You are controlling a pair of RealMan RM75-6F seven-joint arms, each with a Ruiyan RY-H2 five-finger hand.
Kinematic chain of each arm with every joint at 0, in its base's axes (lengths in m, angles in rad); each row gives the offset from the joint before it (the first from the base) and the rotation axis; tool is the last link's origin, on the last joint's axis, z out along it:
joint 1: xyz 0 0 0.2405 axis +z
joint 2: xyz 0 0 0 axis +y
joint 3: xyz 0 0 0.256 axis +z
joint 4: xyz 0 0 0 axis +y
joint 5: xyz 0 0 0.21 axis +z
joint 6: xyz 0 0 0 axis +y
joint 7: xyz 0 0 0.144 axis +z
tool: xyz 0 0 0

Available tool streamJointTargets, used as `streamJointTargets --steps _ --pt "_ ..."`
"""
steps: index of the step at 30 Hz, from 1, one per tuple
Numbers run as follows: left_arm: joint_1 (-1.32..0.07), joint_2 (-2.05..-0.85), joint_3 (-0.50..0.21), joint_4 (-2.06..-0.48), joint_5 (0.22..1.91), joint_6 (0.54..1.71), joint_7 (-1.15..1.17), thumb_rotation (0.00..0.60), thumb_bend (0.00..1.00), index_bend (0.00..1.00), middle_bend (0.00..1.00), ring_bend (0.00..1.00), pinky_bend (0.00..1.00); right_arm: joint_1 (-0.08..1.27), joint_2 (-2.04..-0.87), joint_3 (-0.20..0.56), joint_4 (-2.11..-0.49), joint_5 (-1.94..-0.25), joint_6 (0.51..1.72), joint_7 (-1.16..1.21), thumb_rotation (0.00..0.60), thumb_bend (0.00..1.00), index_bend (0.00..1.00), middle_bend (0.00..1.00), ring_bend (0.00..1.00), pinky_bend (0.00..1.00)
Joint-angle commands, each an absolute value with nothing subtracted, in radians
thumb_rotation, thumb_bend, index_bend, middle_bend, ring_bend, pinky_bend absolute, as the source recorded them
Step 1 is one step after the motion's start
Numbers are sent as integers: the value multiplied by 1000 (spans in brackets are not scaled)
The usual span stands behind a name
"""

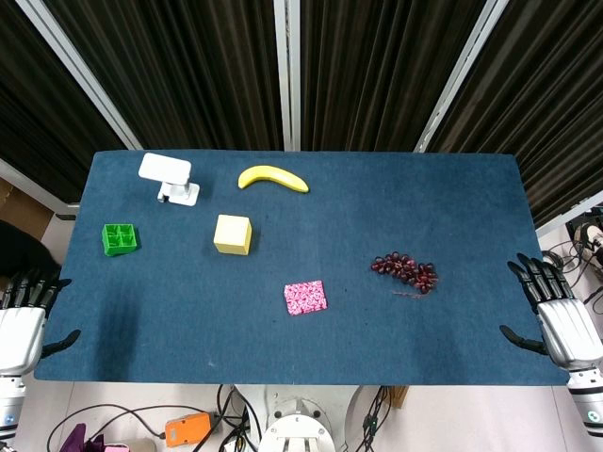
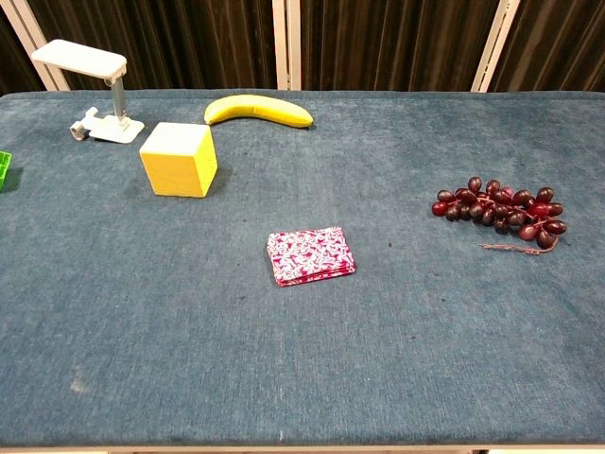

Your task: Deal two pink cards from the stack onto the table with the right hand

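While your right hand (image 1: 563,315) and left hand (image 1: 26,315) hover off the table's (image 1: 452,358) near corners, fingers spread and holding nothing, the pink card stack (image 1: 305,297) lies untouched near the front centre. Farther back you pass grapes (image 1: 406,270), a yellow cube (image 1: 233,234), then a banana (image 1: 272,177).

Pink/white patterned cards (image 2: 311,255), blue tbl (image 2: 397,359), yellow cube (image 2: 178,158) & banana (image 2: 259,111), dk-red grapes (image 2: 501,211).

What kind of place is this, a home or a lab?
Probably a robotics lab: dark curtains behind a blue felt table, loose cables on the floor, and props like a stack of pink cards.
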State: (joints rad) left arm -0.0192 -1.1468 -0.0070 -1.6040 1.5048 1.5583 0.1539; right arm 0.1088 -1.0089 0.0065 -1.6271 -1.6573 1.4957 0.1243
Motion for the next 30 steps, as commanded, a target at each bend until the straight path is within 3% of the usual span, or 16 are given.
streamJointTargets --steps 1,7,12,14,19,30 --pt "-20 -1147 -7 -1604 1500 1548 151 600 67 211 123 37 16 122 -1012 8 -1638 -1654 1472 107 600 325 0 12 0 113" --pt "-29 -1159 -4 -1601 1511 1533 151 600 67 210 123 37 16 209 -1020 2 -1709 -1711 1352 59 600 326 12 11 0 120" --pt "-33 -1170 -7 -1602 1522 1536 156 600 67 210 123 37 16 335 -1086 33 -1811 -1709 1170 -59 600 333 164 10 0 162" --pt "-34 -1172 -7 -1601 1527 1538 158 600 67 210 123 37 16 385 -1139 59 -1841 -1655 1085 -127 600 333 211 10 0 164" --pt "-34 -1176 -5 -1599 1536 1540 158 600 67 210 123 37 16 473 -1319 122 -1848 -1484 967 -335 600 333 217 10 0 165" --pt "-35 -1181 -4 -1576 1536 1533 140 600 67 211 123 37 16 622 -1671 176 -1717 -1111 939 -755 600 375 244 11 0 165"
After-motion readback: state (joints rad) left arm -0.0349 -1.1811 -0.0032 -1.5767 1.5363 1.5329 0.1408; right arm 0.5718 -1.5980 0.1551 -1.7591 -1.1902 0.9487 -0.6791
